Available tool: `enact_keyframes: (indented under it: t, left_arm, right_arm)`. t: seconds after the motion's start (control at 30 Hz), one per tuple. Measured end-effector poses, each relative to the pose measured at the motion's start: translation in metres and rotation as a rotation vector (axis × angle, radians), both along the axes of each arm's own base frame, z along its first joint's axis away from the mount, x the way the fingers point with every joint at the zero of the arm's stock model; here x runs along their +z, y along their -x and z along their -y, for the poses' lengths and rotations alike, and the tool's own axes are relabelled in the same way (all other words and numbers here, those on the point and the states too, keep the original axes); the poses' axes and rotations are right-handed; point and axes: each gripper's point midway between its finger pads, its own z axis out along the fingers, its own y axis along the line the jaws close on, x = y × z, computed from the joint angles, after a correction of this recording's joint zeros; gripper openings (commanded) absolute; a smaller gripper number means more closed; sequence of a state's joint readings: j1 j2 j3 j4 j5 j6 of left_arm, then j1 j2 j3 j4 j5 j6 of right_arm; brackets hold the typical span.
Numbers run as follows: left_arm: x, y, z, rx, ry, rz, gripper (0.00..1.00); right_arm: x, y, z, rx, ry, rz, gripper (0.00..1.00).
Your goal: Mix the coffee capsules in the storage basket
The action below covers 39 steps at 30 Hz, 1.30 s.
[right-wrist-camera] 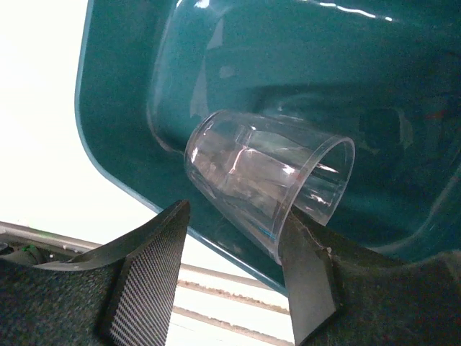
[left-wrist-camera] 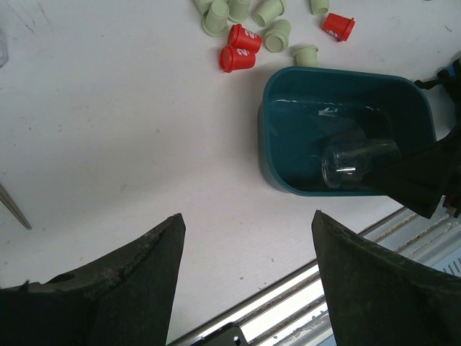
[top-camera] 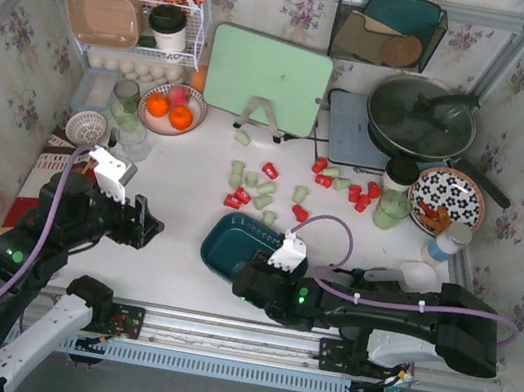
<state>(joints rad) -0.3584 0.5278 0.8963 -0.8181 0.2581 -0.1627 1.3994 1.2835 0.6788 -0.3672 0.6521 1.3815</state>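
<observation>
A clear cup (right-wrist-camera: 266, 180) is seen tilted in the basket (top-camera: 217, 249) at the bench's near edge. The right gripper (right-wrist-camera: 234, 223) does not pinch it yet. The left gripper (left-wrist-camera: 248, 216) is spread empty, and the capsules (top-camera: 253, 189) mid-bench are best scooped gently.
</observation>
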Motion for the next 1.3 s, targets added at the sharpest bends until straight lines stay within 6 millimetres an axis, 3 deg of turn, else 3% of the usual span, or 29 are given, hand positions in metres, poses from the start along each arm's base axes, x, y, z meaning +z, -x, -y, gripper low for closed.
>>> enact_keyframes:
  t: [0.17,0.5,1.0,1.1,1.2,1.27,1.3]
  left_arm:
    - [0.0,-0.001,0.001,-0.002,0.002,0.002,0.74]
    - [-0.006,-0.006,0.0,0.012,-0.014,-0.025,0.74]
    - [-0.015,-0.016,-0.006,0.059,-0.027,-0.077,0.74]
    - [-0.015,-0.016,-0.006,0.06,-0.022,-0.077,0.74]
    - [-0.015,-0.016,-0.006,0.061,-0.02,-0.078,0.74]
    - [-0.015,-0.016,-0.006,0.058,-0.018,-0.078,0.74]
    - [-0.014,-0.016,-0.006,0.057,-0.017,-0.078,0.74]
  right_arm:
    - [0.006,-0.007,0.003,-0.018,-0.01,0.045,0.52]
    - [0.027,-0.023,0.004,0.036,0.014,0.195,0.51]
    - [0.028,-0.049,-0.028,0.191,0.116,0.257,0.44]
    - [0.025,-0.05,-0.038,0.232,0.136,0.247,0.36]
    - [0.023,-0.053,-0.045,0.265,0.167,0.239,0.18]
    - [0.024,-0.055,-0.051,0.28,0.186,0.24,0.01]
    - [0.025,-0.055,-0.054,0.289,0.196,0.241,0.0]
